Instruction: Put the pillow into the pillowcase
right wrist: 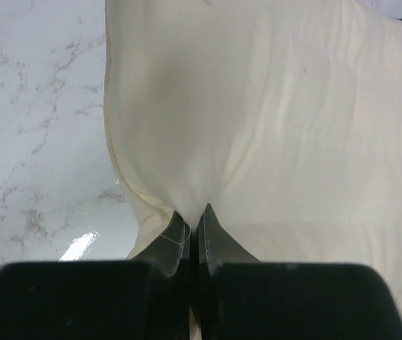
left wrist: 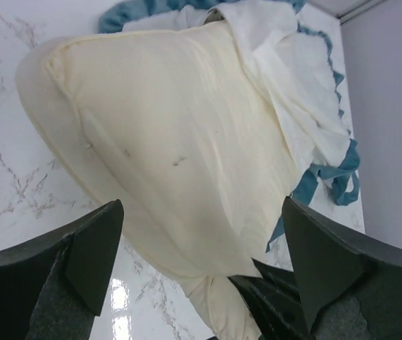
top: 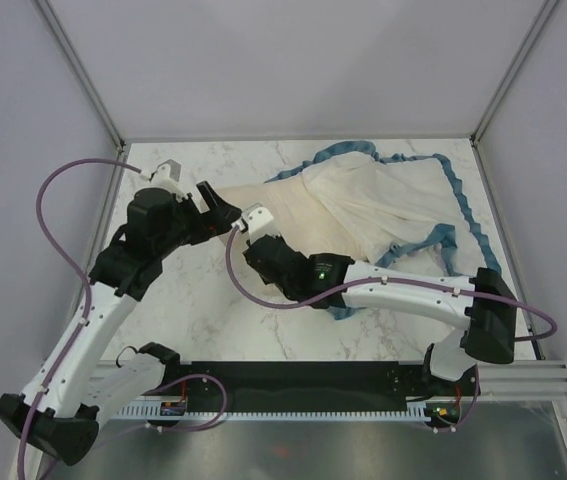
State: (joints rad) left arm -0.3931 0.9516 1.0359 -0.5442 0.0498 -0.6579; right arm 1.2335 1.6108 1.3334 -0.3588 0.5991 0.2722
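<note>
our right fingers (right wrist: 215,244) clamped only a thin fold of the pillow (left wrist: 179,142) and our left fingers (left wrist: 80,255) hung apart, so we feared it slipping free short of the pillowcase (top: 393,205).

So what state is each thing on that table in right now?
Plump cream pillow: partly inside the case, near end out.
White fabric pillowcase with blue ruffled edge: rumpled, mouth around pillow.
Left black tool: open.
Right black tool: shut on pillow's edge.

The pillow (top: 275,205) is held up at its left end — its right end inside the pillowcase (top: 388,205) spread rightward.
</note>
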